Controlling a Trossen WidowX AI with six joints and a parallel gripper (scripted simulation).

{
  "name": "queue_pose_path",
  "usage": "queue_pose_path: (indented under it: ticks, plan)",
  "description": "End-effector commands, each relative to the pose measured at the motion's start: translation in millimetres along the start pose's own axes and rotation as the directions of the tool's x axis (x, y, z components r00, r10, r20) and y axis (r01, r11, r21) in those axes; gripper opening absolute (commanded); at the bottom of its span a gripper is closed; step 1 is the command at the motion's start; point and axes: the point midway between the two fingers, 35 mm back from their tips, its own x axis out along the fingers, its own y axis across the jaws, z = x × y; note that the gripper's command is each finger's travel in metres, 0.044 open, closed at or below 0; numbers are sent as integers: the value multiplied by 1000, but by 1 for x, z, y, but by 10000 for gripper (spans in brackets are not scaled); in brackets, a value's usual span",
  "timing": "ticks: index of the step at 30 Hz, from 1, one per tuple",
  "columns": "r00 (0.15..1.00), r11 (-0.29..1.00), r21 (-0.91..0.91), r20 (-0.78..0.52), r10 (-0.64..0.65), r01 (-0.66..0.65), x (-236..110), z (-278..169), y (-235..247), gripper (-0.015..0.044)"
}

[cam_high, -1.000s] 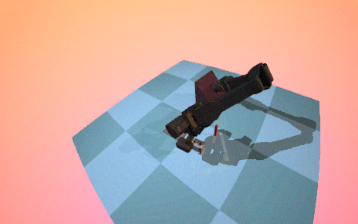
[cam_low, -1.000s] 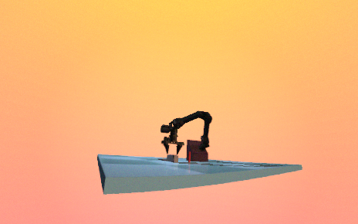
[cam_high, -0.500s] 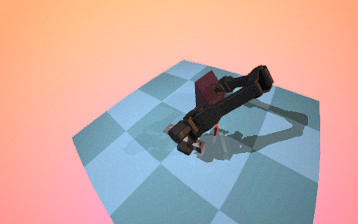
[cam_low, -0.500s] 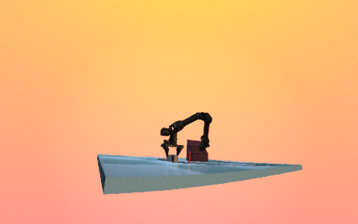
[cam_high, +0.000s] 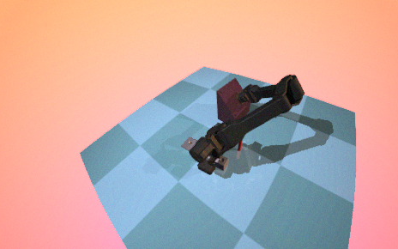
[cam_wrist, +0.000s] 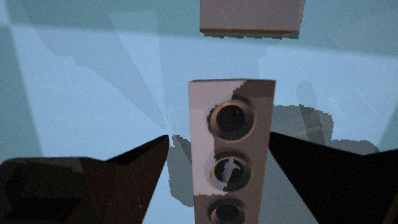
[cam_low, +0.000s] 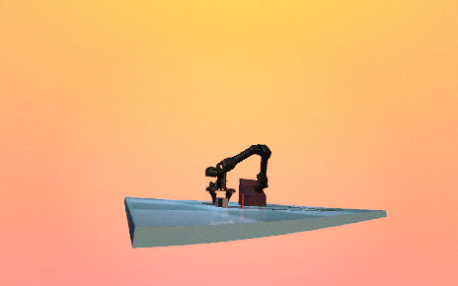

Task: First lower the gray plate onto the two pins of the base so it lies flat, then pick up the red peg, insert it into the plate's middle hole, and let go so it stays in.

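The gray plate (cam_wrist: 200, 150) (cam_high: 223, 162) (cam_low: 222, 202) with three holes lies flat on the floor, in the wrist view running lengthwise between my fingers. My gripper (cam_wrist: 217, 138) (cam_high: 214, 163) (cam_low: 220, 193) is open and low over it, one finger on each side and neither touching it. The base (cam_wrist: 250, 15) (cam_high: 189, 143) lies just beyond the plate's far end, with a gap between them; its pins are out of the wrist view. The red peg (cam_high: 239, 146) (cam_low: 242, 199) stands upright on the floor in front of my arm.
A dark red block (cam_high: 231, 100) (cam_low: 252, 192) carries the arm's foot at the back. The checkered floor (cam_high: 159, 206) ends in open edges on all sides.
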Motion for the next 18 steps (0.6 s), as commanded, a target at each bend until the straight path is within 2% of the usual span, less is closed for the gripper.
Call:
queue_pose_path:
  ticks: [1,6,13,18]
  plan:
    - [1000,1000,11,-5,-2,2,1,1,-2,309]
    - [1000,1000,11,-5,-2,2,1,1,-2,177]
    - [1000,1000,11,-5,-2,2,1,1,-2,131]
    - [1000,1000,11,-2,-2,2,-6,2,0,0]
